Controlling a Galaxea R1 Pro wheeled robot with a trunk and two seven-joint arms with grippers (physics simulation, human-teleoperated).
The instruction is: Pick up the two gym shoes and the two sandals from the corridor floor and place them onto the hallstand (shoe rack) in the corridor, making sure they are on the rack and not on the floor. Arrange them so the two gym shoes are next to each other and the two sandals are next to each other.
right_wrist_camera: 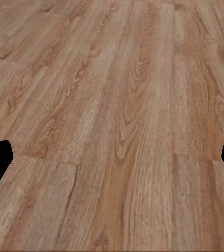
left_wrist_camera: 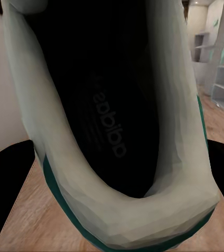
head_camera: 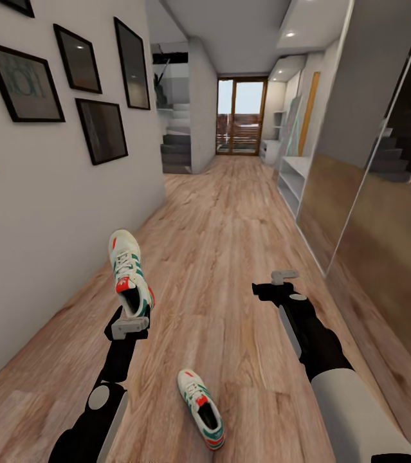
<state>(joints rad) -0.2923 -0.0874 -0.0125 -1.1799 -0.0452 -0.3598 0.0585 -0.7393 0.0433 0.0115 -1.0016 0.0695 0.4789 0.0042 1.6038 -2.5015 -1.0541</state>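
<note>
Both arms were mostly black, each ending in a black gripper with a pale grey piece on top: the left gripper (head_camera: 130, 326) and the right gripper (head_camera: 285, 276) (blocky, angular fingers). The right arm (head_camera: 353, 405) widened into a smooth light-grey sleeve. The left arm (head_camera: 99, 411) carried a grey panel with a round grey joint cap.

We count two gym shoes: one (head_camera: 130, 273) held up at the left gripper (head_camera: 130, 326), the other (head_camera: 201, 408) lying on the corridor floor (head_camera: 231, 212). Six dark picture frames (head_camera: 102, 128) on the wall, two robot arms, and one hallstand (head_camera: 293, 180) down the corridor
</note>
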